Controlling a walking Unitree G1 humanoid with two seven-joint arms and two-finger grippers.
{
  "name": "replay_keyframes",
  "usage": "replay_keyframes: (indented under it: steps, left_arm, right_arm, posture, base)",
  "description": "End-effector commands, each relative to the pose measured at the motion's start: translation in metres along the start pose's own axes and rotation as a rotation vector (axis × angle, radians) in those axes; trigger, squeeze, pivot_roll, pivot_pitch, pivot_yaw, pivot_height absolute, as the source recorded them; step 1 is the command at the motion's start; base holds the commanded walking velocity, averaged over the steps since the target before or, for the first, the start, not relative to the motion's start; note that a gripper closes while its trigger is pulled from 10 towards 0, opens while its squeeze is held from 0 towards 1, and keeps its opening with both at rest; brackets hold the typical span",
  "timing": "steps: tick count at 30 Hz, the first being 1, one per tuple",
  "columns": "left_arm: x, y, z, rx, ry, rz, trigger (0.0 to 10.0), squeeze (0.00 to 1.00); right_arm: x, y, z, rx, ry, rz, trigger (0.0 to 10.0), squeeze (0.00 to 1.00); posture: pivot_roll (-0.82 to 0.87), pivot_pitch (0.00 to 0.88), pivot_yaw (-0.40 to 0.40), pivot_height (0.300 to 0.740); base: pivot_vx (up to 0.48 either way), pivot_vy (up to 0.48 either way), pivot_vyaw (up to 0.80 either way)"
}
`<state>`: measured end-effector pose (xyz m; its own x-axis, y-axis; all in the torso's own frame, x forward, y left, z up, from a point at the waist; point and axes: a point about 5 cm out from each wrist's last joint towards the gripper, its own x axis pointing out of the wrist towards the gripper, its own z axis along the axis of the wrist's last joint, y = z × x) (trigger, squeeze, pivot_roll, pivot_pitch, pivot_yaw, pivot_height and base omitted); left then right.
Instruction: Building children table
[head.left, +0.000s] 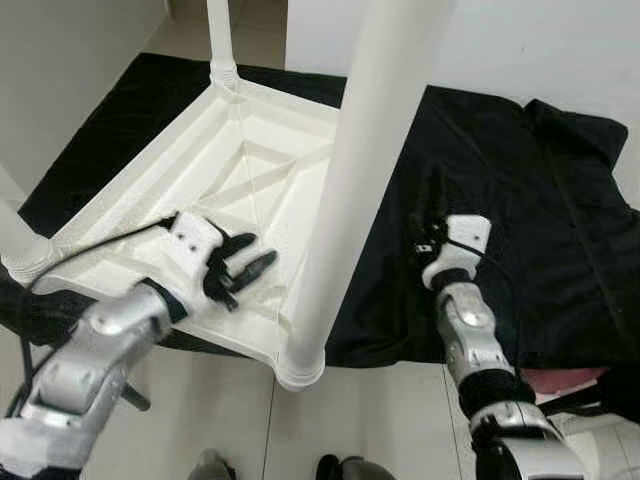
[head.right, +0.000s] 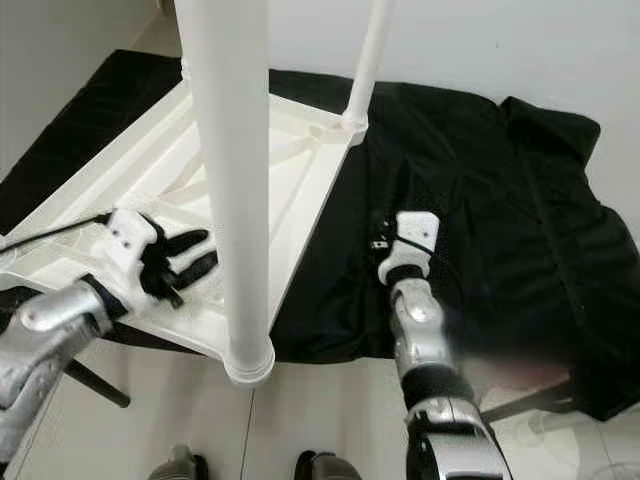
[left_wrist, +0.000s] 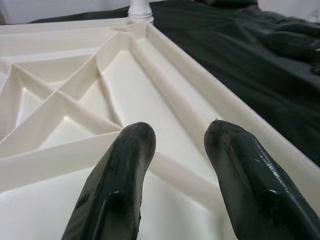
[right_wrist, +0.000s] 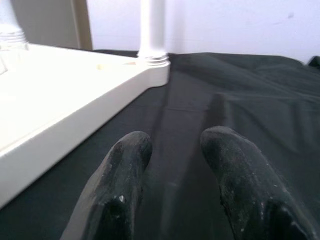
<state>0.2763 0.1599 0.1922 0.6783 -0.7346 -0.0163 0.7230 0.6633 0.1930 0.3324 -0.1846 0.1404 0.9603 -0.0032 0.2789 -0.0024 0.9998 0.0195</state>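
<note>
A white plastic children's table (head.left: 250, 180) lies upside down on a black cloth (head.left: 520, 200), its ribbed underside facing up. Four legs stand screwed into its corners: a near one (head.left: 350, 180), two far ones (head.left: 222, 40) and one at the left edge (head.left: 20, 245). My left gripper (head.left: 250, 262) hovers just over the underside near the front rim, open, with nothing between its fingers (left_wrist: 120, 165). To the right of the table my right gripper (head.left: 432, 225) is low over the cloth, also open and empty, its fingers (right_wrist: 125, 160) pointing toward the far right corner leg (right_wrist: 152, 30).
The black cloth spreads wide to the right of the table, rumpled at its far edge. White walls close the back and the left side. Pale floor tiles run along the front, where my feet (head.left: 340, 468) stand. A reddish object (head.left: 570, 380) lies at the lower right.
</note>
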Motion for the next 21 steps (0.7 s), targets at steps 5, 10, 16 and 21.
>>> replay_keyframes:
  steps: [5,10,16,21]
  left_arm:
    - [-0.006,-0.006,-0.004,-0.011,0.019,-0.147,10.0,1.00]
    - [-0.019,-0.011,-0.015,-0.042,0.101,-0.326,10.0,1.00]
    - [-0.030,-0.013,-0.026,-0.003,0.227,-0.409,10.0,0.16]
    - [-0.037,-0.002,-0.029,0.085,0.282,-0.409,10.0,0.00]
  right_arm:
    - [-0.010,-0.015,0.009,-0.022,-0.018,-0.010,10.0,0.00]
    - [-0.017,-0.022,0.015,-0.034,-0.024,0.005,10.0,0.00]
    - [-0.019,-0.025,0.021,-0.040,-0.015,0.006,10.0,0.00]
    - [-0.018,-0.029,0.024,-0.059,-0.009,0.000,10.0,0.00]
  posture:
    - [0.06,0.149,-0.059,0.740]
    - [0.05,0.152,-0.058,0.740]
    - [0.05,0.150,-0.062,0.740]
    - [0.04,0.146,-0.063,0.740]
  base:
    - [0.000,0.000,0.00]
    - [0.000,0.000,0.00]
    - [0.000,0.000,0.00]
    - [0.000,0.000,0.00]
